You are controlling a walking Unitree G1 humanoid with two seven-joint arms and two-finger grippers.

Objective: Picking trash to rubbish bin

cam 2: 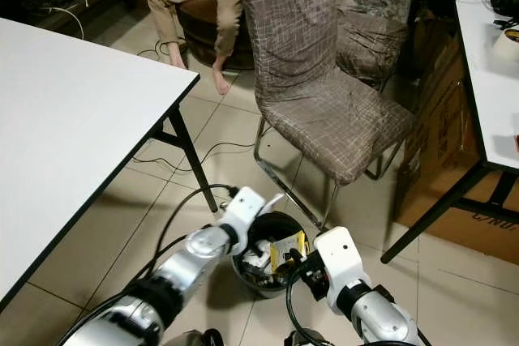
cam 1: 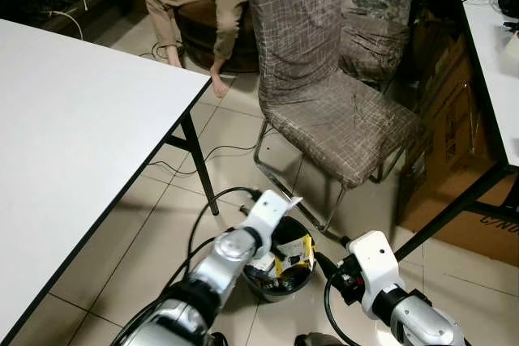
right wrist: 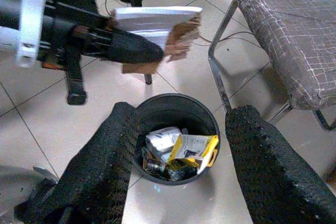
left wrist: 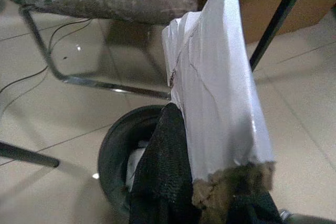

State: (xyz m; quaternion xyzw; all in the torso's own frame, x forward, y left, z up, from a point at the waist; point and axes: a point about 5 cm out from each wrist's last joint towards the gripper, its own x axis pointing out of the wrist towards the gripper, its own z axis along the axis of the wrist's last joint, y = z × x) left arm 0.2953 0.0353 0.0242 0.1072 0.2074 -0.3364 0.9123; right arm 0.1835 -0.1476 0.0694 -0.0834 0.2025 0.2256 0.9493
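White card (right wrist: pixel 155 18) pinched in left gripper (right wrist: pixel 157 51) above black bin (right wrist: pixel 176 140); right gripper (right wrist: pixel 178 171) spread, empty, beside bin.

The left tool (right wrist: pixel 157 51) sits behind its card (left wrist: pixel 220 87) in the wrist view. The arm covers part of the bin (cam 1: pixel 280 288). The frame top cuts off the seated person (cam 1: pixel 199 6) and the chair (cam 1: pixel 324 79).
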